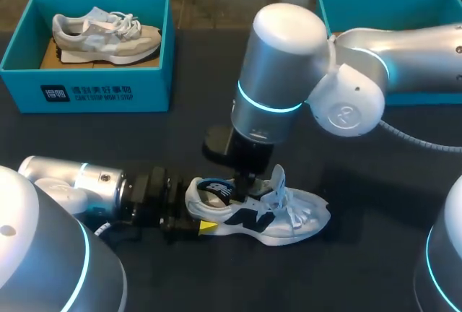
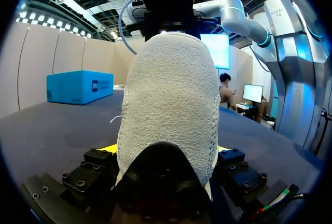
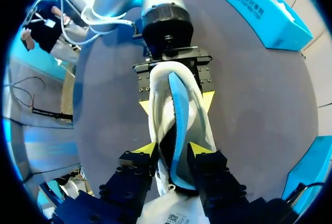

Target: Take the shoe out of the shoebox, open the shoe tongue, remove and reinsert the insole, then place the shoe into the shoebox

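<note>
A white shoe with navy side marks lies on the dark table, toe pointing right. My left gripper comes in low from the left and is shut on its heel; in the left wrist view the grey heel fills the space between the fingers. My right gripper points straight down into the shoe's mouth. Its yellow-tipped fingers stand apart on either side of the blue insole, which stands on edge inside the shoe. The left gripper flanks the heel there.
A blue shoebox at the back left holds another grey and white shoe. A second blue box stands at the back right, partly behind my right arm. Bare table lies in front of and to the right of the shoe.
</note>
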Available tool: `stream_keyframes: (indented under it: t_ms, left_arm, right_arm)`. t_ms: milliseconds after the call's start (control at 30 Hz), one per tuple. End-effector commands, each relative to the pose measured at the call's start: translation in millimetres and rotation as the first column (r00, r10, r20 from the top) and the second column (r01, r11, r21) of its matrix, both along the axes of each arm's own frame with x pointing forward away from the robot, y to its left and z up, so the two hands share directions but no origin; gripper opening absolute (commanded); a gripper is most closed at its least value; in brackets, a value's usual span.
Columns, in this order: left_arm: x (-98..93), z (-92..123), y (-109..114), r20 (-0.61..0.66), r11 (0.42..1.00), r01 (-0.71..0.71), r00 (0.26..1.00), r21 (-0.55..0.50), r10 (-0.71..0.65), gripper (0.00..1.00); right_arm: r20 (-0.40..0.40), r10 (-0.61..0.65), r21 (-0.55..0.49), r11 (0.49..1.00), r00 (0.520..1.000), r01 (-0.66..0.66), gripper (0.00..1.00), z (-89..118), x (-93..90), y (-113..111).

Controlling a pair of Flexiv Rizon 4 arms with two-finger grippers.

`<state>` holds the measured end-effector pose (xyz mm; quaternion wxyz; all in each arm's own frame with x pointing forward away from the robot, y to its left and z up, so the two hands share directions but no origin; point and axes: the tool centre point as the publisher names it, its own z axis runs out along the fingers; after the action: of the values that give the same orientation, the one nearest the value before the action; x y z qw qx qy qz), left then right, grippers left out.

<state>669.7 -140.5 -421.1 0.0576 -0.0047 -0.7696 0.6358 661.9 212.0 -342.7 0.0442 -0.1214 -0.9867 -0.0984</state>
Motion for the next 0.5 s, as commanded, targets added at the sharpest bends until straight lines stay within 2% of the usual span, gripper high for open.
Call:
stream_keyframes:
  t_ms: [33,67,167,233,500]
  left_arm:
    - [1.6,-3.2,-1.3,0.0,1.0,-0.001,1.0,0.001,0.001,0.0]
    - [1.6,-3.2,-1.3,0.0,1.0,-0.001,1.0,0.001,0.001,0.0]
    - [1.6,-3.2,-1.3,0.0,1.0,-0.001,1.0,0.001,0.001,0.0]
    - [1.6,-3.2,-1.3,0.0,1.0,-0.001,1.0,0.001,0.001,0.0]
    - [1.6,-3.2,-1.3,0.0,1.0,-0.001,1.0,0.001,0.001,0.0]
  right_arm:
    - [0.006,-0.013,0.023,1.0,1.0,0.013,0.29,-1.8,-4.7,-5.7]
    - [0.009,-0.016,0.038,0.999,1.0,0.016,0.24,-1.8,-5.5,-6.2]
    - [0.016,-0.025,0.069,0.997,1.0,0.024,0.26,-0.4,-7.5,-6.5]
    - [0.016,-0.032,0.086,0.996,0.999,0.031,0.32,2.0,-7.8,-4.8]
    - [-0.003,-0.035,0.092,0.995,0.999,0.035,0.29,3.5,1.1,2.4]
